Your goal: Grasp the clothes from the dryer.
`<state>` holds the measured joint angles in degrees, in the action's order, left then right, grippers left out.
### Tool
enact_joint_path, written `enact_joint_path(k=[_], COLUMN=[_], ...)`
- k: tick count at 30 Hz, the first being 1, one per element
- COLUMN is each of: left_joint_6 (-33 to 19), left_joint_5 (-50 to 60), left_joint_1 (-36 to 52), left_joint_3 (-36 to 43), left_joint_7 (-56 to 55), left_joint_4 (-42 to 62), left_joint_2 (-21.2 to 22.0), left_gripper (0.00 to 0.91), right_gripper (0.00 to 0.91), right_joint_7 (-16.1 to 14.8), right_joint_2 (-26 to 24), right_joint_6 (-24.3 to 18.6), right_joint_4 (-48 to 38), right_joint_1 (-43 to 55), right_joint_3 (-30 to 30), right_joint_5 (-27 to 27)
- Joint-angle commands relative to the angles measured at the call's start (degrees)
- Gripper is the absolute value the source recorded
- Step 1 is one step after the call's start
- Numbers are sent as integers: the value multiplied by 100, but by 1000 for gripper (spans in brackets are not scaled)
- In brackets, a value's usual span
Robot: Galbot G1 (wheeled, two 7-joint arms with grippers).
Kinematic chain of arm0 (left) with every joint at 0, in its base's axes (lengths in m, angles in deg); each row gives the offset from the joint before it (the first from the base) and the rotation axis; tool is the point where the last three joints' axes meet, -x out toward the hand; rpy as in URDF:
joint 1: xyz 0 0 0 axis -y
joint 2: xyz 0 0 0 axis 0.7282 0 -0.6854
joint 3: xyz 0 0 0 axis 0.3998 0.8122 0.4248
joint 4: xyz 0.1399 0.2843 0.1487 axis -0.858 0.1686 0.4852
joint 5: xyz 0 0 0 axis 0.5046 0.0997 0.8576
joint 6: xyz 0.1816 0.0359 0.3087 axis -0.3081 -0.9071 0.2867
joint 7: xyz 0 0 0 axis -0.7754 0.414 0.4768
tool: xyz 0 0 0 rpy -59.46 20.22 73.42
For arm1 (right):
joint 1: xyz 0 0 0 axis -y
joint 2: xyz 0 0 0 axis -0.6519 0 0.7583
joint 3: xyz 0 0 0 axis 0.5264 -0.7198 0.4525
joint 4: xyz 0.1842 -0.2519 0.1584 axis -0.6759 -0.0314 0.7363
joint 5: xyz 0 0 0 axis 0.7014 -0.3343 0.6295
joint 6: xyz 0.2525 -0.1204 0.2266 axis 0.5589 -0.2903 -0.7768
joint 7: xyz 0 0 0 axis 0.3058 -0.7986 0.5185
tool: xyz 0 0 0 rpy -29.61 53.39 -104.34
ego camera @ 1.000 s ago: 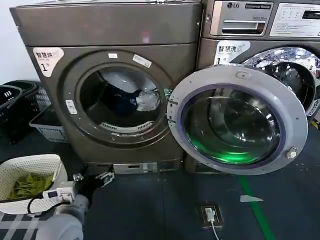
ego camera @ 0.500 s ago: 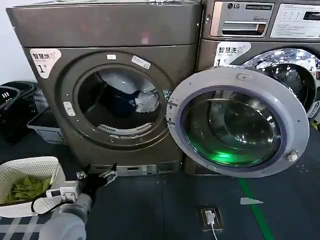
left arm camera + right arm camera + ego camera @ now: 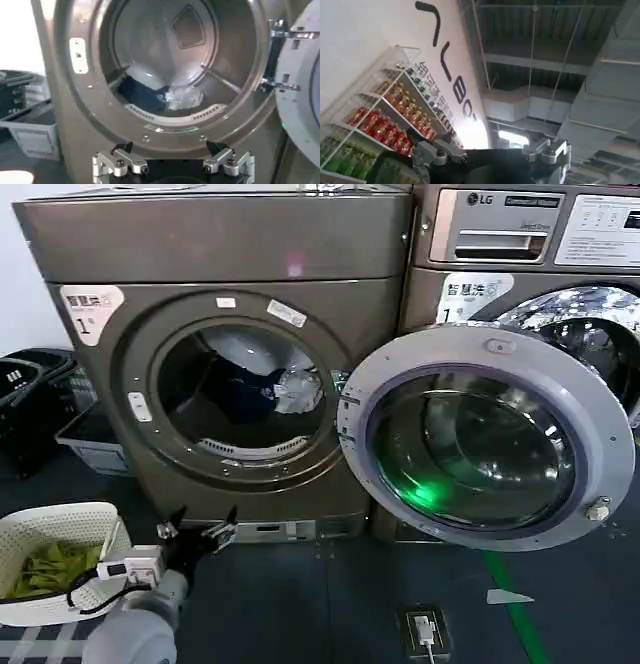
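Observation:
The bronze-grey dryer (image 3: 220, 244) with a "1" sticker stands with its porthole open and its glass door (image 3: 600, 399) swung out to the right. Inside the drum lie the clothes: a navy piece (image 3: 240, 389) and a white piece (image 3: 298, 389) beside it. My left gripper (image 3: 195, 526) hangs low in front of the dryer's base, open and empty, well below the porthole. In the left wrist view the left gripper (image 3: 170, 150) faces the drum, with the navy piece (image 3: 142, 92) and white piece (image 3: 184, 96) beyond it. My right gripper (image 3: 492, 147) is open and empty, pointing at a ceiling.
A white basket (image 3: 60, 519) holding green items sits on the floor by my left arm. Dark baskets (image 3: 25, 384) and a grey crate (image 3: 90, 439) stand left of the dryer. An LG machine (image 3: 520, 244) stands behind the open door. A floor socket (image 3: 425, 629) lies ahead.
The head view has shifted slightly. My left gripper has edged a little up and toward the dryer's base. The clothes have not moved.

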<state>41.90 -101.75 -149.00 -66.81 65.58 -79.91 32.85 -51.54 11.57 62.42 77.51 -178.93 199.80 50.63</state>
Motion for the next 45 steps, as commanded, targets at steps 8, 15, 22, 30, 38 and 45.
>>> enact_joint_path(k=[8,15,22,30,38,45], left_joint_6=[-26,-30,-28,-19,-18,-14], left_joint_5=[53,65,76,82,86,86], left_joint_1=[7,10,5,9,-2,8], left_joint_3=[28,35,29,38,36,55], left_joint_7=[26,39,42,50,57,61], left_joint_4=[26,35,36,40,35,30], left_joint_2=[21,22,21,21,4,1], left_gripper=[907,907,907,907,907,907], right_gripper=[907,907,907,907,907,907], right_joint_7=[-3,-15,-18,-31,-37,-45], right_joint_2=[6,19,21,25,20,27], right_joint_6=[-28,-36,-45,-54,-58,-61], right_joint_4=[-11,0,-17,-30,-23,-22], right_joint_1=[5,20,51,88,107,85], right_joint_3=[10,-6,-24,-52,-70,-48], right_joint_5=[42,53,47,34,32,39])
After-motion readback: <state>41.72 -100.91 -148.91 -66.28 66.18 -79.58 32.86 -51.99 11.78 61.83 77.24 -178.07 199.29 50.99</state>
